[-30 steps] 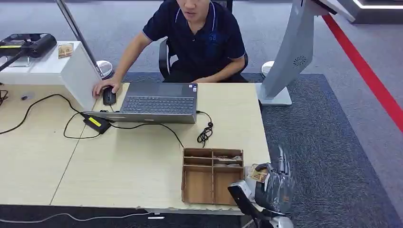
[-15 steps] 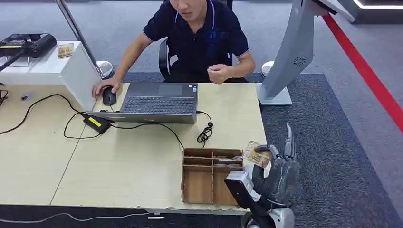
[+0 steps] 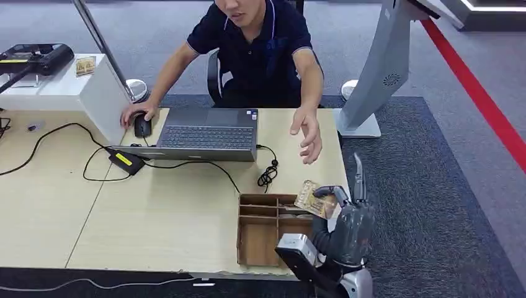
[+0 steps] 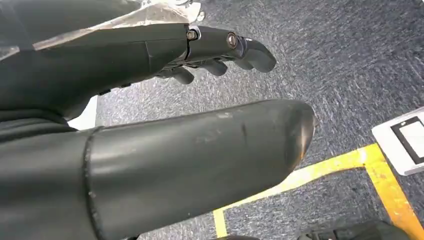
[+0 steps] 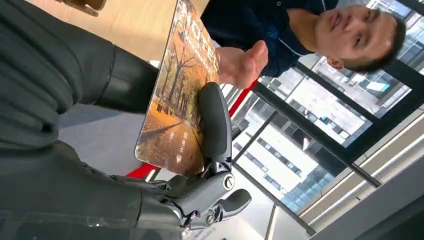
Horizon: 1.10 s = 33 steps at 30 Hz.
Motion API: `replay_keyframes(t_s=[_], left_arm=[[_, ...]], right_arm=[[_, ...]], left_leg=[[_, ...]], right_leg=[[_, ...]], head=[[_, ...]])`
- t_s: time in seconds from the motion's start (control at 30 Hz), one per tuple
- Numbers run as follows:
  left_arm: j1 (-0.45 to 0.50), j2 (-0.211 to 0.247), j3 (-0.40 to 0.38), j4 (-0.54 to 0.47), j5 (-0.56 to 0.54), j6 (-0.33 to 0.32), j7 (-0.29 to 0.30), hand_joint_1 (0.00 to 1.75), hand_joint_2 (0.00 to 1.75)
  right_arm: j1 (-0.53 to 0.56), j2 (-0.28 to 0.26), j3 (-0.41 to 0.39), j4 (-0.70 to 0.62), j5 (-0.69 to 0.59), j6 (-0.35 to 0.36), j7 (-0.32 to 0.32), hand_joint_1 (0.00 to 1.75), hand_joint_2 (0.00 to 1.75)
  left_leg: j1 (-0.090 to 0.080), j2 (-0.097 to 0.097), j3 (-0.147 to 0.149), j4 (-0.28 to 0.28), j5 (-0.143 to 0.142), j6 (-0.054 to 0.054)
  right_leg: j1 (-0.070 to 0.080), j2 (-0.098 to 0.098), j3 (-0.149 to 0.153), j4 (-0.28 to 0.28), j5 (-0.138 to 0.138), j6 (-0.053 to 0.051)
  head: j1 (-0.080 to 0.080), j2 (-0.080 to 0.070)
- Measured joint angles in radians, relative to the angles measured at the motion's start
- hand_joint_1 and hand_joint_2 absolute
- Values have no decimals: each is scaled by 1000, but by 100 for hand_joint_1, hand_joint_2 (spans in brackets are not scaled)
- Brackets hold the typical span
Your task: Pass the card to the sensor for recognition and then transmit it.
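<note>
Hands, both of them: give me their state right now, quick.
Left hand: holding nothing, fingers apart from the thumb, open.
Right hand: holding the card, pinched between thumb and fingers.

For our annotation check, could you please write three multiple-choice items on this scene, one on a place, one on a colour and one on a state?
1. Where does the wooden organiser box stand?
A. on the table's near edge, by the right robot hand
B. on the carpet
C. on the laptop

2. What colour is the stripe on the carpet at the far right of the head view?
A. green
B. red
C. white

3. What is the right robot hand doing?
A. hanging with nothing in it
B. pressing the mouse
C. holding the card

Answers:
1 A, the box sits at the table edge next to the raised hand.
2 B, the stripe is plainly red.
3 C, the right wrist view shows the card pinched between thumb and finger, while a person's hand reaches toward it.
</note>
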Motion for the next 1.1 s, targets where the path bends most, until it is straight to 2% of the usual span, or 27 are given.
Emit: replay_keyframes(t_s=[0.53,0.93,1.1], left_arm=[[-3,-3,-23,0,-20,-6,0,0,0],[-4,-6,-26,0,-29,-6,0,0,0],[-4,-6,-33,0,-32,-8,0,0,0]], right_arm=[[-94,-3,83,24,-7,3,11,175,175],[-114,5,86,85,-19,3,-65,175,175],[-114,6,81,98,-18,3,-77,175,175]], left_leg=[[0,0,0,0,0,0],[0,0,0,0,0,0],[0,0,0,0,0,0]], right_leg=[[0,0,0,0,0,0],[0,0,0,0,0,0],[0,0,0,0,0,0]], head=[[0,0],[0,0],[0,0]])
